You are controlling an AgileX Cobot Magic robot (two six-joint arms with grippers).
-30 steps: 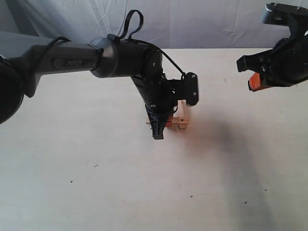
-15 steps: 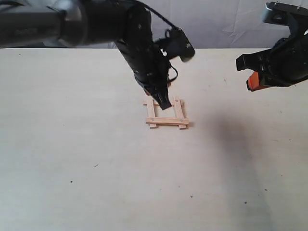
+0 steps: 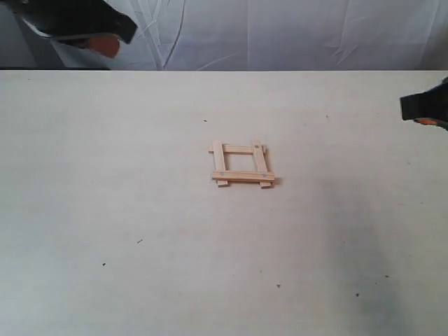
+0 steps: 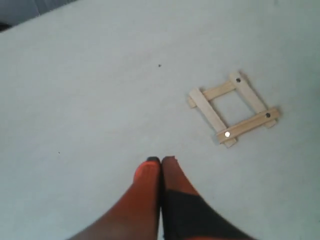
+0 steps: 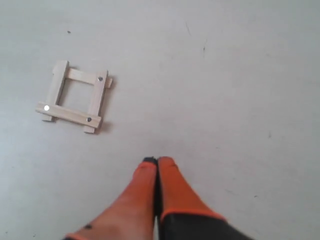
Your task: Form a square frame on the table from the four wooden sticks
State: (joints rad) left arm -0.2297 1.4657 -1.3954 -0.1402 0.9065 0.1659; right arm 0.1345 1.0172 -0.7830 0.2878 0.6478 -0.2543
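The four wooden sticks lie as a small square frame (image 3: 242, 164) in the middle of the table (image 3: 140, 210), corners overlapping and ends poking out. The frame also shows in the left wrist view (image 4: 233, 108) and the right wrist view (image 5: 74, 97). My left gripper (image 4: 161, 160) is shut with nothing in it, well clear of the frame; in the exterior view only a dark and orange part of it (image 3: 105, 43) shows at the top left. My right gripper (image 5: 157, 160) is shut and empty, away from the frame, its edge (image 3: 425, 108) showing at the far right.
A white cloth backdrop (image 3: 280, 35) hangs behind the table's far edge. Tiny dark specks (image 3: 278, 285) dot the tabletop. No other object lies on the table.
The left arm has lifted off the frame and drawn back to the upper left, leaving the whole frame uncovered. The right gripper has pulled back toward the right edge.
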